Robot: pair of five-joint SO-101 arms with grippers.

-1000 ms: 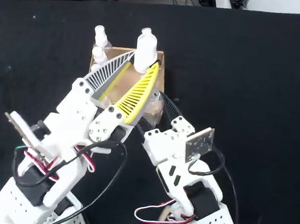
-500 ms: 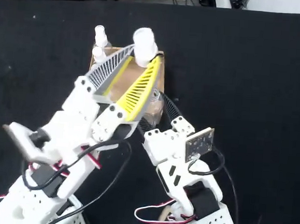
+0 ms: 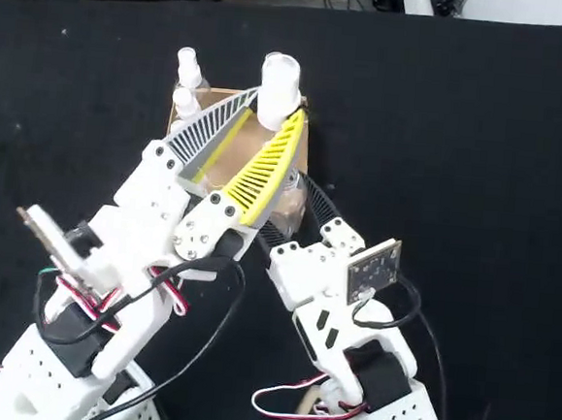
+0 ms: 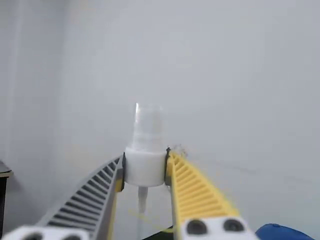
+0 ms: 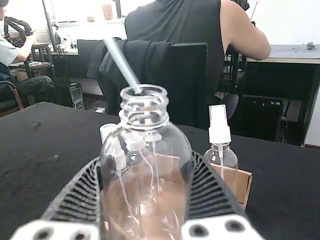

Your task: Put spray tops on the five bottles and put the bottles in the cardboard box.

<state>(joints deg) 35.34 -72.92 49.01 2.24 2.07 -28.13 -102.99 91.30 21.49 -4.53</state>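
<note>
A black-topped table (image 3: 481, 138) stretches across the high view, below a thin strip of room along the top edge. One brown cardboard box (image 3: 302, 148) sits directly on it, upper middle of the frame and slightly left of centre, well inside the table's edges.

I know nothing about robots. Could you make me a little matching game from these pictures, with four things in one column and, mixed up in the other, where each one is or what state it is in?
Things:
1. spray top
2. open bottle
3. capped bottle
4. cardboard box

Places or states:
A. sits on the black table
B. stands in the box, top already on
C. clamped in the left gripper
D. clamped in the right gripper, with a thin tube entering its neck

Pairs: 1-C, 2-D, 3-B, 4-A.
</note>
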